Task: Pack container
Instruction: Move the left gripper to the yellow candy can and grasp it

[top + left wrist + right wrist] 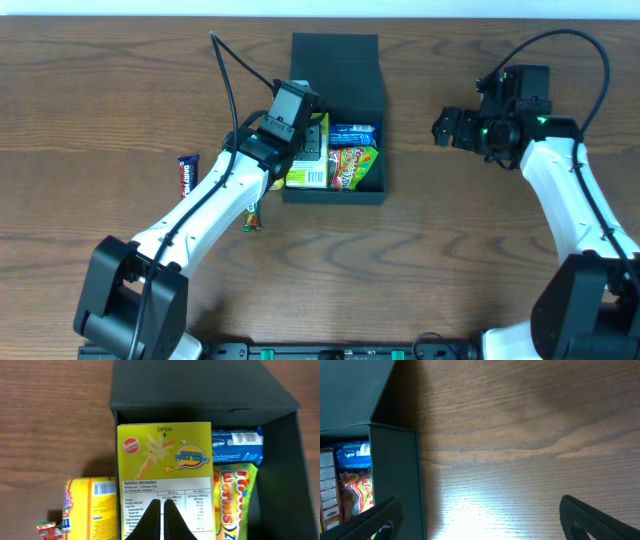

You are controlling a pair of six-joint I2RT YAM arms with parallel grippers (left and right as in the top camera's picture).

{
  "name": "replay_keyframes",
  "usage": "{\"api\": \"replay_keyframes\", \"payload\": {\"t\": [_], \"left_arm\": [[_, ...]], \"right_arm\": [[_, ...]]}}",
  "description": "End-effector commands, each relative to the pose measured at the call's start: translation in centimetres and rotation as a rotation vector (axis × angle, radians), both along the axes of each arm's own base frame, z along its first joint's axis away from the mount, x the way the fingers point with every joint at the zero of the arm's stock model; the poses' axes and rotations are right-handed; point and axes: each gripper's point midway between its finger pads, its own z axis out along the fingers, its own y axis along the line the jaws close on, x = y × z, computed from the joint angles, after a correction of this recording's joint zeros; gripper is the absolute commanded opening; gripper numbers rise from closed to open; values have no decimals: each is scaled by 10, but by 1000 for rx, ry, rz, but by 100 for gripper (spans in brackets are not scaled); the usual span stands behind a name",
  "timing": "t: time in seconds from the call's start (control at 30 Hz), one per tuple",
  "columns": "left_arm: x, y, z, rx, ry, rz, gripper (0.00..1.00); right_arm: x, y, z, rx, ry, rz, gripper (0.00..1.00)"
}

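Left gripper (161, 510), left wrist view: fingers pressed together over yellow snack box (165, 470) in container (200, 390), beside blue packet (237, 445) and worms bag (232, 500). Right wrist view: right gripper (480, 507) jaws wide apart above wooden table (530, 435), container wall at left. Overhead: container mid-table, flap lid open rearward; right gripper well apart to its right; purple bar (187, 177) on table beside left arm.

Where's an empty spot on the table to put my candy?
Bare wood lies between the container and the right gripper, and along the near edge in front of the container. It is crowded inside the container and on its left, where the left arm, a chocolate bar and a small candy sit.
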Motion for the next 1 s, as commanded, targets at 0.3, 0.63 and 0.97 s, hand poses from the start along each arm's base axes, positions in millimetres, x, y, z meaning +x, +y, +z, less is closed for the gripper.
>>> {"api": "replay_keyframes", "payload": {"t": [0.3, 0.63, 0.97], "left_arm": [[3, 86, 33, 189, -30, 49, 6], [-39, 155, 0, 212, 252, 125, 10], [-63, 145, -8, 163, 346, -40, 14]], "right_arm": [[3, -3, 7, 4, -18, -10, 99], [8, -3, 10, 3, -41, -9, 99], [7, -3, 10, 3, -39, -10, 99]]}}
